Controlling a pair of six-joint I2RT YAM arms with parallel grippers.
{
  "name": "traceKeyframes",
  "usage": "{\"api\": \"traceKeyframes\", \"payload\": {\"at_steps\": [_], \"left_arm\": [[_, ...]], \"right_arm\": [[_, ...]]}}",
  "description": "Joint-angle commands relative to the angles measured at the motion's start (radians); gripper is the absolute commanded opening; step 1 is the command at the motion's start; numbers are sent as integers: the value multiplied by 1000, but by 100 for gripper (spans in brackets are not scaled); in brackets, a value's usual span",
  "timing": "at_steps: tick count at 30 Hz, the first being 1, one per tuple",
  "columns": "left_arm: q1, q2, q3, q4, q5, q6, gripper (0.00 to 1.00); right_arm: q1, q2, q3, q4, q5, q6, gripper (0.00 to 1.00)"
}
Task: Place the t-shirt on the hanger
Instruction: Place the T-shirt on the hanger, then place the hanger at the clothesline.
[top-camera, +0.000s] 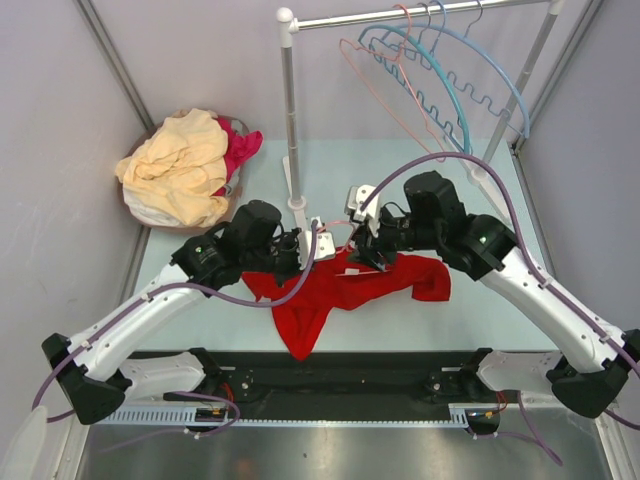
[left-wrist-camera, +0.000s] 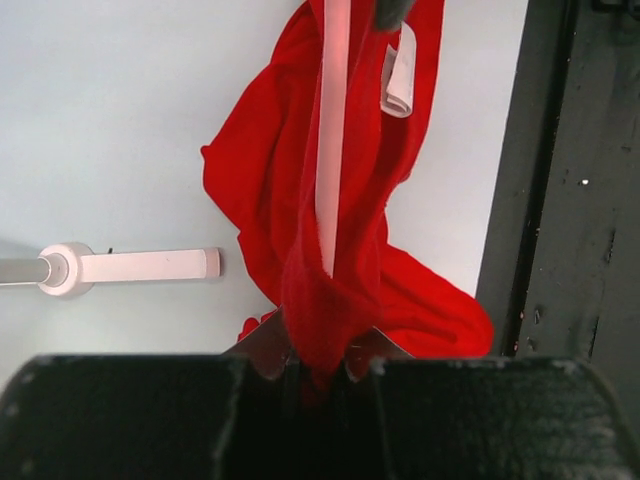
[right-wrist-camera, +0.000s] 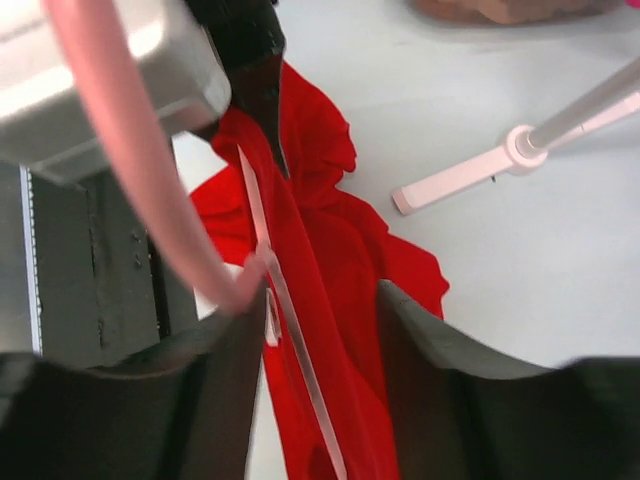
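The red t-shirt (top-camera: 340, 285) lies bunched on the table between my two grippers, one fold hanging toward the near edge. My left gripper (left-wrist-camera: 320, 370) is shut on a bunch of the t-shirt (left-wrist-camera: 330, 300), lifted off the table. The salmon-pink hanger (left-wrist-camera: 330, 150) runs through the cloth as a thin pale bar, close to the shirt's white label (left-wrist-camera: 400, 75). My right gripper (right-wrist-camera: 325, 300) is open, its fingers (right-wrist-camera: 430, 340) standing on either side of the red cloth (right-wrist-camera: 340, 260) and the hanger's thin bar (right-wrist-camera: 290, 330). The hanger's pink hook (right-wrist-camera: 130, 150) crosses close to this camera, blurred.
A clothes rail on a white post (top-camera: 288, 110) stands behind the grippers, its foot (left-wrist-camera: 130, 265) on the table. A second pink hanger (top-camera: 375, 70) and blue hangers (top-camera: 470, 90) hang on the rail. A basket (top-camera: 150, 205) at the back left holds pale yellow and magenta garments. A black strip (top-camera: 340, 370) borders the near edge.
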Motion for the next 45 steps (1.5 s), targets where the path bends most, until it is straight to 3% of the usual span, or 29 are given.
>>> {"api": "traceKeyframes", "payload": {"at_steps": [1,2,3,4,5,9,16,19,23,27,31,35,40,43,45], "left_arm": [[3,-14,31,52,50,-36,0],[3,-19,25,53,53,-36,0],[3,-23,21,49,52,-38,0],[10,-34,17,46,52,-39,0],[17,-40,8,43,52,-44,1],[92,-66,-28,-22,143,-16,21],[259,-135,-114,-71,204,57,27],[265,-154,-103,-71,227,57,45],[265,-183,-75,-24,276,-10,79],[265,-287,-159,29,311,-48,82],[264,-390,-288,105,238,-82,91],[264,-389,-344,162,239,-87,92],[253,-315,-293,221,296,-52,91],[184,-281,-230,214,245,-29,88],[81,-251,-177,205,170,-21,88]], "right_arm": [[32,15,-11,113,-29,16,41],[35,21,-15,113,-23,13,30],[38,29,-15,113,-13,12,4],[38,30,-12,113,17,22,0],[35,30,-9,110,28,22,0],[-8,-17,-9,72,20,-2,0],[-114,-114,12,-100,-30,-74,0],[-129,-128,21,-140,-30,-83,0],[-132,-163,31,-163,-17,-71,0],[-158,-243,43,-229,31,-89,0],[-192,-330,47,-312,71,-106,0],[-195,-373,46,-355,56,-62,0],[-194,-353,23,-352,34,-30,0],[-186,-333,20,-340,31,-16,0],[-181,-324,20,-330,33,-13,0]]}}
